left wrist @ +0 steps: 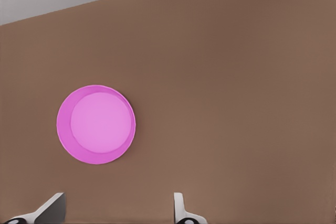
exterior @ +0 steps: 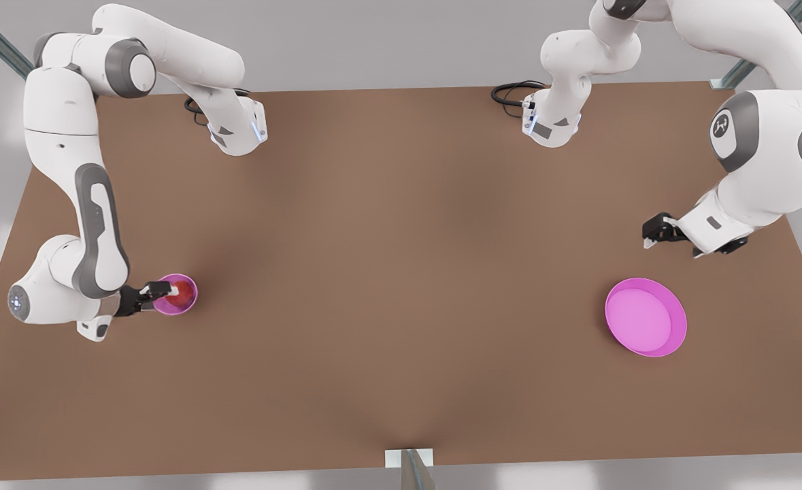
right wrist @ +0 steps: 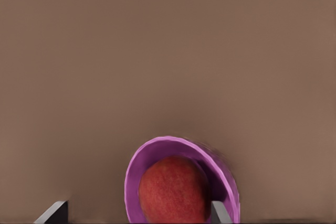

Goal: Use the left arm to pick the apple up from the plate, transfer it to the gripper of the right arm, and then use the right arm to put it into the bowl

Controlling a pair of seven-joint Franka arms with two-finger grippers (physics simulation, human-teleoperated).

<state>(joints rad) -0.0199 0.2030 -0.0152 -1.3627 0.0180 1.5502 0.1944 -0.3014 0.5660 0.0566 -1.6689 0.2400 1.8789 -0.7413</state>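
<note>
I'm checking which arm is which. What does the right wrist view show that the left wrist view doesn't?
Right wrist view: the apple sitting in the bowl, with the right gripper open around them. Left wrist view: the plate, bare, beyond the open left gripper. Both share the brown table and the tips of their own gripper's fingers.

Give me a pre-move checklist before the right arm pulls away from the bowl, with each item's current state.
1. Apple inside bowl: ok.
2. Right gripper open, fingers wide of the apple: ok.
3. Apple settled on the bowl's bottom: cannot tell.
4. Plate bare, apple gone from it: ok.
5. Left gripper open, waiting off the plate: ok.
6. Table between the arms free of obstacles: ok.
</note>
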